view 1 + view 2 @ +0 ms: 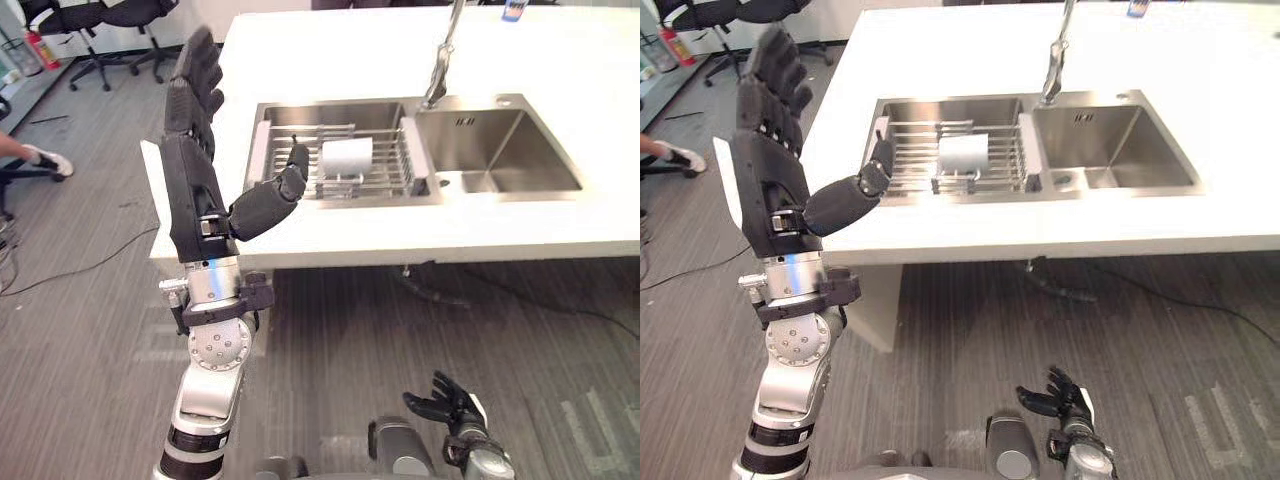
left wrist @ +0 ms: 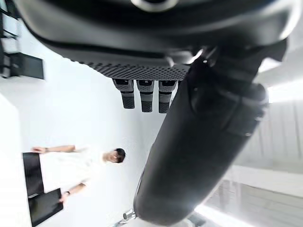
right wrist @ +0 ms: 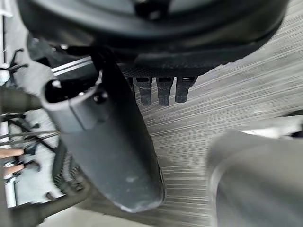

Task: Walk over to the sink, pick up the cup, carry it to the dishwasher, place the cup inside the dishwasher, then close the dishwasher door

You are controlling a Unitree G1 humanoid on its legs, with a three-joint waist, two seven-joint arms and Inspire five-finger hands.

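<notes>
Left hand (image 1: 190, 180) raised upright before bench (image 1: 570, 55), fingers straight, thumb splayed. Right hand (image 1: 452, 405) low, fingers loosely spread. Cup (image 1: 347, 156) sideways in sink (image 1: 505, 140) rack (image 1: 392, 172).

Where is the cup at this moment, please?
In the left eye view, the white cup lies on its side in the wire rack in the left basin of the sink, left of the faucet, beyond the left hand.

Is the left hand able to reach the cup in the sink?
Probably yes: the left hand is raised and open, and the cup lies on its side on the wire rack, nothing covering it.
</notes>
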